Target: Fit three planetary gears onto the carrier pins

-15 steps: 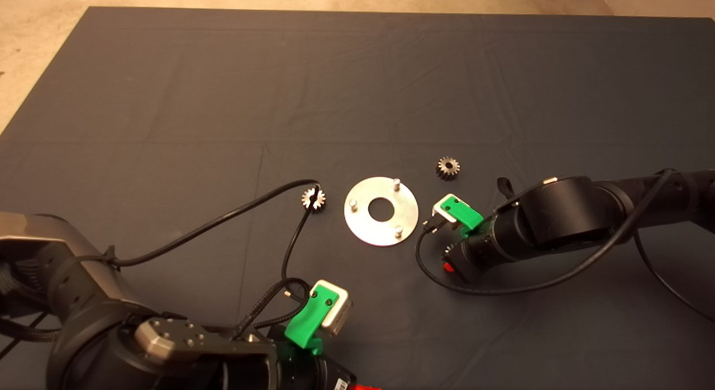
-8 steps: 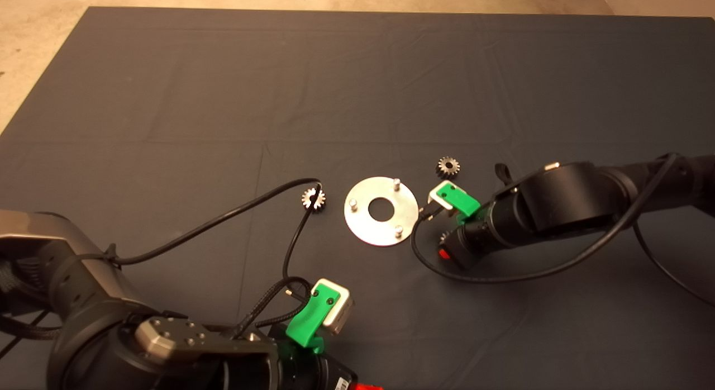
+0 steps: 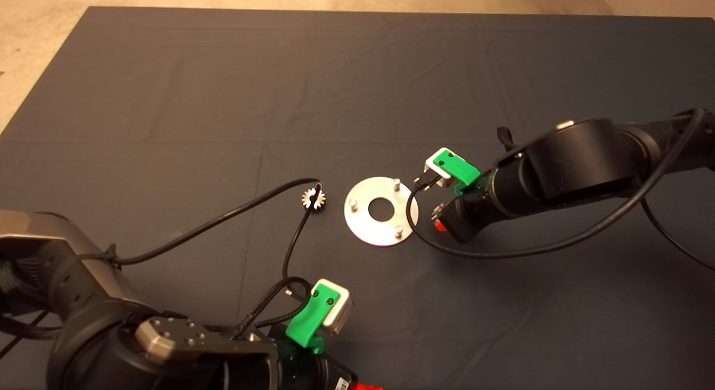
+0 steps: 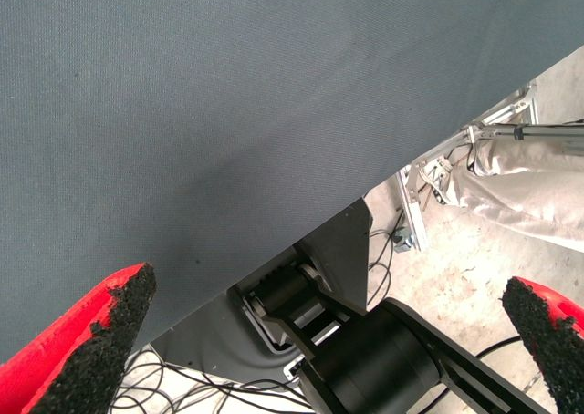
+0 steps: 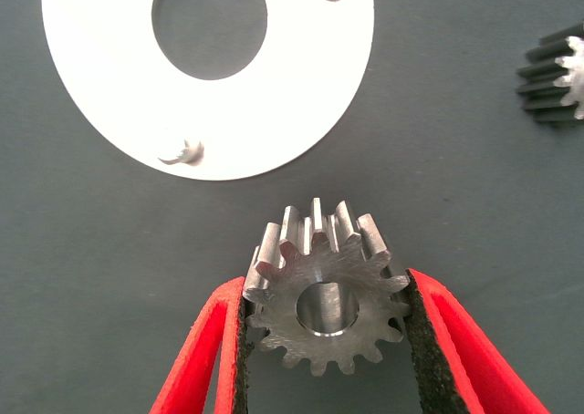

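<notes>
Three pins [image 3: 396, 183] stand up from the flat shiny disc [image 3: 381, 211], which lies on the dark mat [image 3: 223, 99] over my worktop; all three are bare. In the right wrist view only two of the pins show, and the disc reads as a bright ring with a round central hole.

One gear [image 3: 313, 199] lies on the mat just left of the disc; a black cable [image 3: 223, 219] from my left arm runs across it and hides part of its teeth. Another gear [image 5: 557, 75], dark and standing on its flat end, shows at the edge of the right wrist view, apart from the disc; in the head view my right arm covers that spot.

Right gripper [image 5: 324, 341] sits just off the disc's right rim. Its jaws are clamped on a third gear [image 5: 324, 297], the black pads [image 5: 422, 341] pressed against the teeth on both sides. That gear is dull silver-grey, machining marks on its face, bore open toward the camera. It is beside the disc, not over a pin.

Left gripper [image 4: 319, 341] is parked at the lower edge of the head view, jaws spread wide and holding nothing. Its red fingers [image 4: 82, 332] carry rough black pads. Beyond the mat edge I see floor, wires and a person's leg [image 4: 529, 191].
</notes>
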